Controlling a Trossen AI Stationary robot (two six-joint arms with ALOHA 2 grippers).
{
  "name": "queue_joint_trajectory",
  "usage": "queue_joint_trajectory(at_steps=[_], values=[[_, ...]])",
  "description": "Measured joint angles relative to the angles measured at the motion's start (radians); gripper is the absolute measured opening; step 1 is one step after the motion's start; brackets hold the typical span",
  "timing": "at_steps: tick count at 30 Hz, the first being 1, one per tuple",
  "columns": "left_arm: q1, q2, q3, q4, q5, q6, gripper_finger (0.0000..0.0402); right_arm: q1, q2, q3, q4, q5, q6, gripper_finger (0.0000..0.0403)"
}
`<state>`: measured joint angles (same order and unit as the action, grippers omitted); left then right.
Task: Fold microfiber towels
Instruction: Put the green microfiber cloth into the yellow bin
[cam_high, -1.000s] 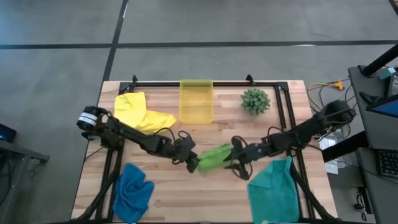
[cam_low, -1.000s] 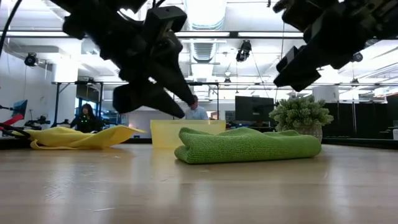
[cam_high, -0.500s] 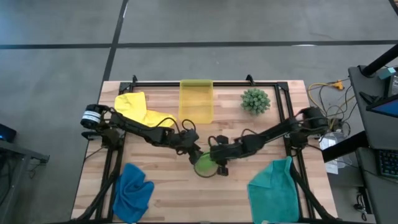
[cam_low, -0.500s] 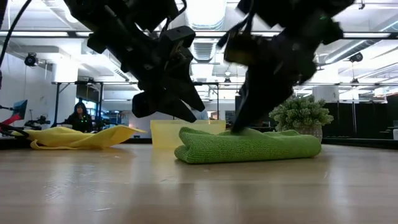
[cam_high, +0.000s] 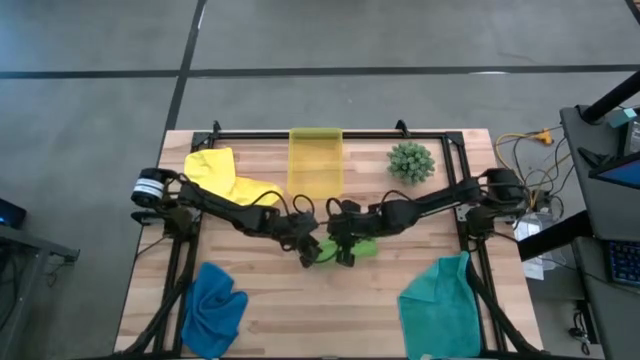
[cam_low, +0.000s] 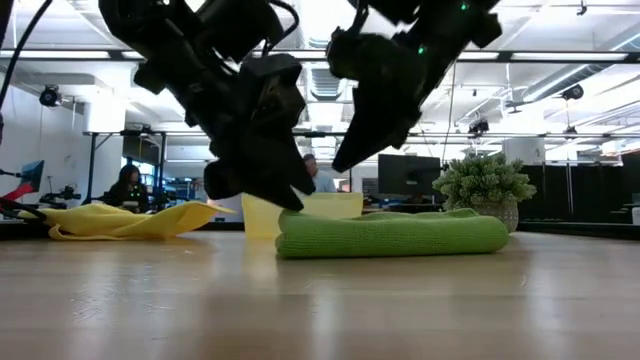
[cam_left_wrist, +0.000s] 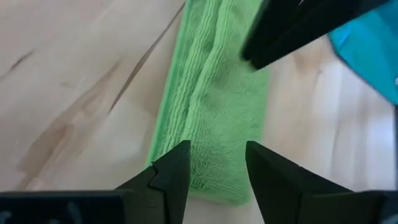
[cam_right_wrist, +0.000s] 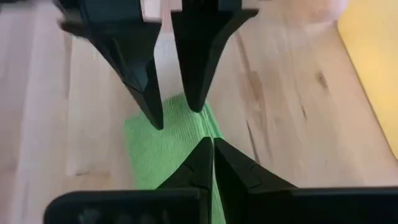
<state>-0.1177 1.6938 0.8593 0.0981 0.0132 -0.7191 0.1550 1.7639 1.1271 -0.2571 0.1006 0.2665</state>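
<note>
Lime green towel (cam_high: 352, 247), folded at the tabletop (cam_high: 300, 310) centre, now has the right end effector (cam_high: 340, 250), just swung in from three o'clock, clenched above it, the left end effector (cam_high: 310, 254) half-parted at its nine o'clock end, suggesting a pressing step.

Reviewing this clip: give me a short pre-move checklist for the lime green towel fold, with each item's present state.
1. Lime green towel lies folded flat on the table: ok.
2. Right gripper shut: ok; whether it pinches cloth: cannot tell.
3. Left gripper open, over the towel's end: ok.
4. The two grippers have room between them: not ok, they sit very close.
5. Yellow bin and plant stand apart from the towel: ok.
6. Teal towel, blue towel and yellow towel out of the way: ok.
</note>
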Motion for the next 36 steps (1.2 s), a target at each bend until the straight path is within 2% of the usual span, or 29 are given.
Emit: queue_joint_trajectory(at_steps=[7,13,18,26,29,36], values=[[0.009,0.06,0.002,0.018,-0.032,0.081,0.0141,0.085,-0.042,-0.061,-0.022,-0.058,0.131,0.0009],[0.012,0.117,0.003,0.032,-0.021,0.073,0.0141,0.16,-0.03,-0.065,0.018,-0.053,0.012,0.0017],[0.012,0.144,0.004,0.042,-0.003,0.075,0.0141,0.187,-0.028,-0.059,0.024,-0.016,-0.035,0.006],[0.012,0.146,0.003,0.037,0.008,0.073,0.0141,0.2,-0.028,-0.079,0.012,0.063,-0.07,0.0155],[0.016,0.147,0.002,0.037,0.049,0.049,0.0132,0.2,-0.028,-0.09,-0.01,0.085,-0.086,0.0186],[0.03,0.149,0.0,0.07,0.123,0.019,0.0088,0.2,-0.027,-0.128,-0.018,0.102,-0.091,0.0216]])
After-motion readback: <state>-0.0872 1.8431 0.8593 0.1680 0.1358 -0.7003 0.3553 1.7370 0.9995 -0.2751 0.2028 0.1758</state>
